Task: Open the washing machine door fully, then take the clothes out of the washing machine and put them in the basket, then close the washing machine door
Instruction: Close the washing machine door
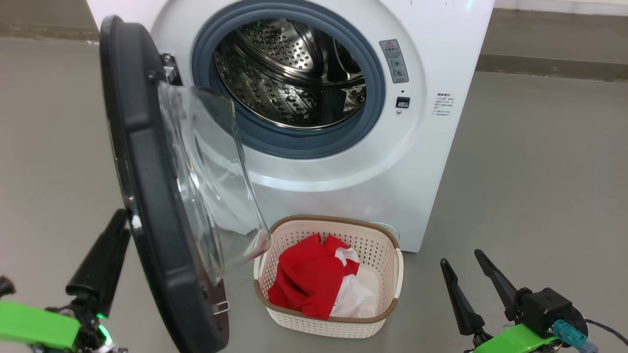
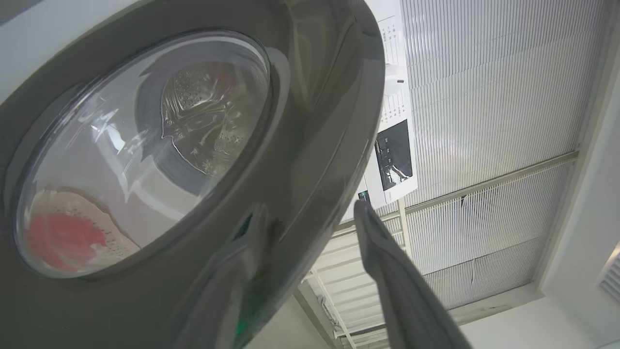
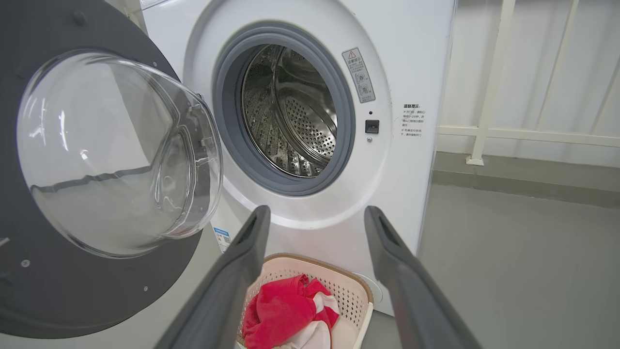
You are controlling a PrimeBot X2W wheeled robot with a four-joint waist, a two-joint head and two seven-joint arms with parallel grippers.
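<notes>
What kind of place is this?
Probably a laundry or utility area, perhaps a balcony: a white washing machine stands on a grey floor, a basket holds red clothes, and a white railing runs beside.

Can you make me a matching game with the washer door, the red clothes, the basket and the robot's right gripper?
1. washing machine door
2. clothes
3. basket
4. right gripper

A. on the floor in front of the washing machine
B. fingers spread, holding nothing
C. swung open
D. lying in the basket

Pairs: 1-C, 2-D, 3-A, 4-B
</notes>
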